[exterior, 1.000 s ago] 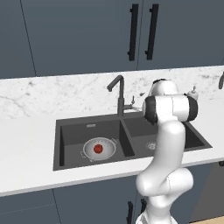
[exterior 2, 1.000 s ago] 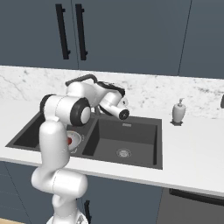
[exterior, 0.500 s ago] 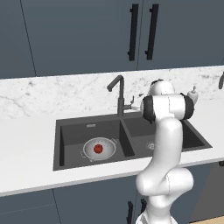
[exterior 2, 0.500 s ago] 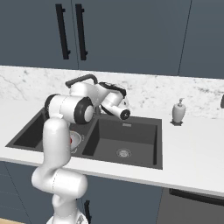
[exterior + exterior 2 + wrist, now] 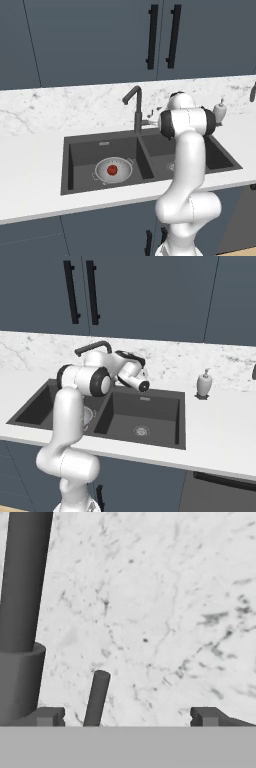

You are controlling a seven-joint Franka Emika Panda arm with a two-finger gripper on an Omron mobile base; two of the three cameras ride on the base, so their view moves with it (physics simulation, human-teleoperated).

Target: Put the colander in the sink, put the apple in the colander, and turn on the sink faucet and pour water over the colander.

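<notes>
Gripper [image 5: 125,714] stands spread wide and empty at the sink faucet's [image 5: 136,107] base, the small upright side lever [image 5: 97,698] rising between its fingertips, nearer the left one, long axis vertical. One colander [image 5: 113,170] sits in the left basin of the sink [image 5: 75,150] holding one apple [image 5: 112,170]. One faucet, two basins.

My arm [image 5: 186,165] is glossy white, built of thick rounded tubes with bulging elbows. Dark grey rings mark my joints, and a round dark cap closes my hand [image 5: 134,376] end. My claw [image 5: 125,714] has two small, blocky, dark grey fingertips [image 5: 47,716] with squared tops.
</notes>
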